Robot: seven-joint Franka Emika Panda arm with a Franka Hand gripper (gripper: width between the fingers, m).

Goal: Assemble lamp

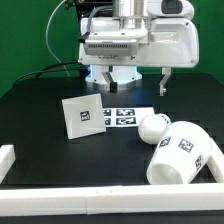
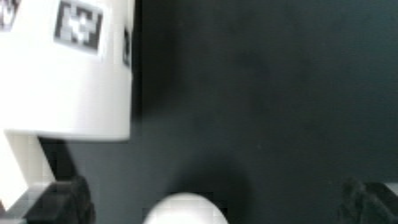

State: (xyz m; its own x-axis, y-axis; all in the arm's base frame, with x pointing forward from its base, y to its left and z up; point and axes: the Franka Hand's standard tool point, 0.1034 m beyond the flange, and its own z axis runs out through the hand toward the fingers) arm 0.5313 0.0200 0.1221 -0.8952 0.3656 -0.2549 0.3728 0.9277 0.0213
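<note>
Lamp bulb (image 2: 187, 212) shows only partly in the wrist view, shade tags seemingly too blurred to read, gripper (image 2: 217, 203) jaws wide and empty.

Exterior view's left: open table (image 1: 35, 110) beside base (image 1: 83, 117); right: bulb (image 1: 153, 126) and shade (image 1: 185, 155) block.

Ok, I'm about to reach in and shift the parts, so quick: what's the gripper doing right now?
Gripper: open, jaws wide apart, holding nothing.
</note>
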